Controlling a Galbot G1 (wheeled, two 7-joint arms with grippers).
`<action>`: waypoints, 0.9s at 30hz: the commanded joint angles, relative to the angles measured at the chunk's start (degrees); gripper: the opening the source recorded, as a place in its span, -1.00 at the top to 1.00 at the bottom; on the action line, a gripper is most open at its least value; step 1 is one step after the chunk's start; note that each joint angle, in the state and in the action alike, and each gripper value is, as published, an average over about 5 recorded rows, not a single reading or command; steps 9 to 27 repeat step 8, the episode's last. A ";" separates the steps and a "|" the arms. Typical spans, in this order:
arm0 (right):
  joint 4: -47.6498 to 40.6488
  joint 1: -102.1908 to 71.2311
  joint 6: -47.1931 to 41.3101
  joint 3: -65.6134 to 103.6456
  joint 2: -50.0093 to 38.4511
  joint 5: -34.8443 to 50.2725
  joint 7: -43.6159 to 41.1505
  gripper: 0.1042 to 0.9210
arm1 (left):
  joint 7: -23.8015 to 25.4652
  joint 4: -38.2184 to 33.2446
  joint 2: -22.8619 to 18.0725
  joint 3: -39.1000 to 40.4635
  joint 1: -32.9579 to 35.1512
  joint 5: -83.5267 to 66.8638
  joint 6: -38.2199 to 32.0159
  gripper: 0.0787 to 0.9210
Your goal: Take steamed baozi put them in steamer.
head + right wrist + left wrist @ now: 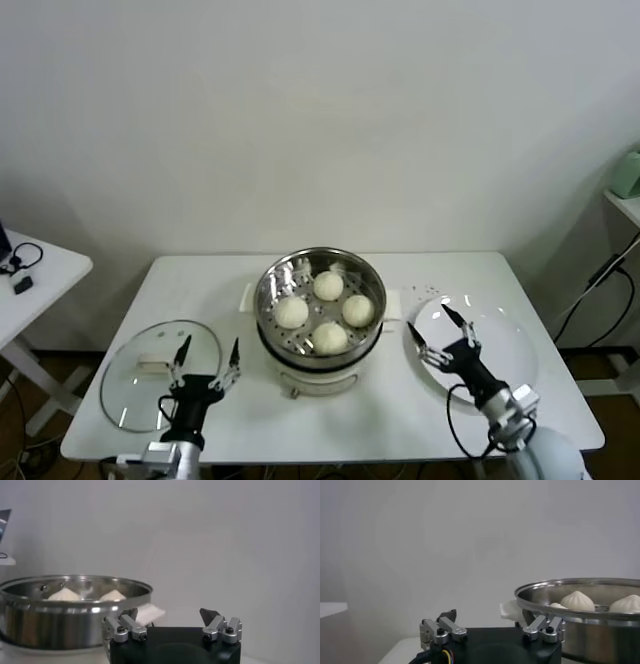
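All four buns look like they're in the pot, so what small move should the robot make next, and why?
Probably draw the right gripper back off the empty white plate. All four steamed baozi already sit on the perforated tray in the steamer, and both grippers are open and hold nothing. The left gripper waits beside the glass lid, so covering the pot might follow.

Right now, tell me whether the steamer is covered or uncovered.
Uncovered: the steamer shows four baozi inside, and the glass lid lies on the table beside it.

A round glass lid [160,372] is seen lying flat at the near left of a white table [330,425], while a white plate [505,345] is set at right.
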 commanded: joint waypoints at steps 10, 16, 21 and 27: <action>-0.14 -7.51 5.92 6.84 12.51 -2.48 -2.13 -0.76 | 2.23 1.59 -0.59 -2.61 0.13 -3.51 -1.05 -0.77; -0.14 -7.51 5.92 6.84 12.51 -2.48 -2.13 -0.76 | 2.23 1.59 -0.59 -2.61 0.13 -3.51 -1.05 -0.77; -0.14 -7.51 5.92 6.84 12.51 -2.48 -2.13 -0.76 | 2.23 1.59 -0.59 -2.61 0.13 -3.51 -1.05 -0.77; -0.14 -7.51 5.92 6.84 12.51 -2.48 -2.13 -0.76 | 2.23 1.59 -0.59 -2.61 0.13 -3.51 -1.05 -0.77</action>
